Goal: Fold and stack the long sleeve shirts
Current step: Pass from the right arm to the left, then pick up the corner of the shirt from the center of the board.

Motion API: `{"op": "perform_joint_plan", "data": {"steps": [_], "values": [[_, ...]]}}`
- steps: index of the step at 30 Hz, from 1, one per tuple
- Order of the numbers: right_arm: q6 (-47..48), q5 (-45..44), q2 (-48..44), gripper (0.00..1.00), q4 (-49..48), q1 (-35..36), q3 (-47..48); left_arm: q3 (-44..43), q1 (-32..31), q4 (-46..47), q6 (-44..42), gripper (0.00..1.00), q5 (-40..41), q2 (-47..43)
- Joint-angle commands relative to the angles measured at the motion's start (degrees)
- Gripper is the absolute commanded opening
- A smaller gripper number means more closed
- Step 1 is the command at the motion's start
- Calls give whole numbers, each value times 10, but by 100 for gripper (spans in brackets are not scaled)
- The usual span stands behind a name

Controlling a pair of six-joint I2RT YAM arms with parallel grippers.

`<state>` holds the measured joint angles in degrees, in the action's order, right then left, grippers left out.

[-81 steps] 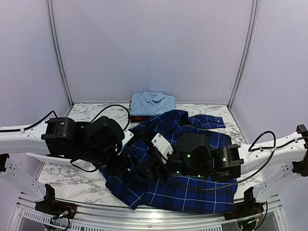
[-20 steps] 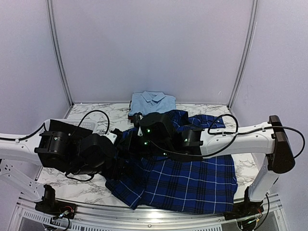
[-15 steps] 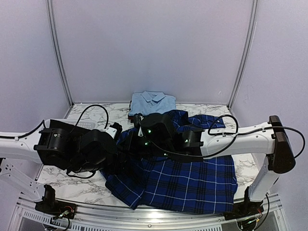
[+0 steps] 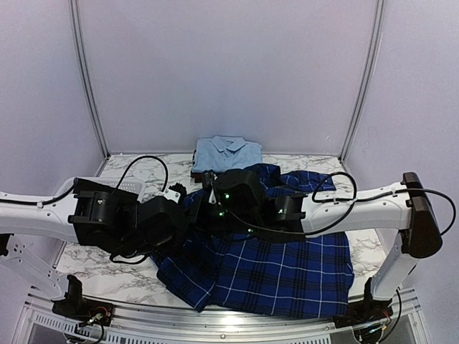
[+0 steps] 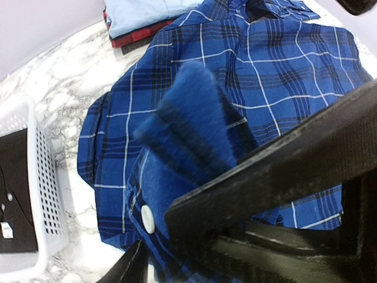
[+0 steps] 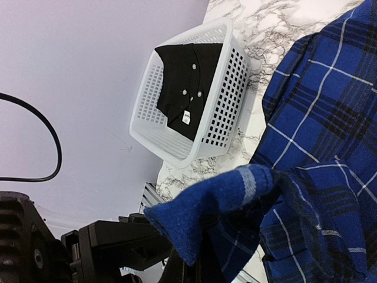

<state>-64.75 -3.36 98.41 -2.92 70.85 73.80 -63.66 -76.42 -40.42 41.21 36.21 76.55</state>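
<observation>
The navy plaid shirt (image 4: 287,265) lies spread over the middle and right of the table. My right gripper (image 4: 205,198) reaches across to its left part and is shut on a raised fold of that shirt (image 6: 212,206), pinched at the bottom of the right wrist view (image 6: 191,268). My left gripper (image 4: 181,218) sits at the shirt's left edge. Its jaws stand partly apart around the buttoned edge (image 5: 148,219), and one finger (image 5: 126,268) is clear of the cloth. The folded light blue shirt (image 4: 228,153) rests on the red-and-black shirt (image 4: 204,176) at the back.
A white slotted basket (image 4: 130,188) stands at the left on the marble, holding a black garment (image 6: 185,88). It shows beside the shirt's edge in the left wrist view (image 5: 35,194). Booth walls close the back and sides.
The right arm has moved a little further left and its gripper has shut on the cloth. The left arm has moved right to the shirt's edge, and its jaws have opened.
</observation>
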Motion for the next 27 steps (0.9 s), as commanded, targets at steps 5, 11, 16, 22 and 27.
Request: {"op": "perform_joint_plan", "data": {"steps": [5,11,16,22,27], "values": [[17,22,-31,0,-32,-2,-17,-14,17,-12,-18,10,33,-5],[99,28,-65,28,-11,-2,-41,7,34,-13,-2,0,53,-33],[179,16,-137,41,48,-1,-121,24,77,-22,18,0,53,-86],[256,11,-240,47,125,7,-212,8,153,-34,-10,0,44,-83],[318,-4,-294,48,251,43,-243,-26,253,-38,-52,0,29,-71]]}}
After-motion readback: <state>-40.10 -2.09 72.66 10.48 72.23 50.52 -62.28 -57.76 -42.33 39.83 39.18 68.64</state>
